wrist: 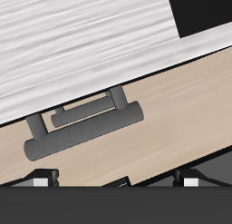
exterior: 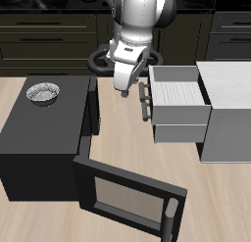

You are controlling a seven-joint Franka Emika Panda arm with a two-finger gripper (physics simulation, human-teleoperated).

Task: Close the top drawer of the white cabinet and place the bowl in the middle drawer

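The white cabinet (exterior: pixel 230 114) stands beside the black box. Its top drawer (exterior: pixel 176 84) is pulled out, showing a striped inside (wrist: pixel 82 46). Directly beneath it the middle drawer (exterior: pixel 181 128) looks pulled out about as far; its inside is hidden. Two dark bar handles (exterior: pixel 147 89) (exterior: pixel 149 111) sit one under the other; the wrist view shows the upper handle (wrist: pixel 86 130) close below. My gripper (exterior: pixel 130 89) (wrist: pixel 116 182) hangs open just in front of the handles, holding nothing. The bowl (exterior: pixel 43 92), small and shiny grey, rests on top of the black box.
The black box (exterior: pixel 39 138) with a windowed door (exterior: pixel 127 195) stands across from the cabinet; its door is swung open toward the table's front edge. Bare wooden table (exterior: pixel 123 133) lies between box and drawers. Dark kitchen units run along the back.
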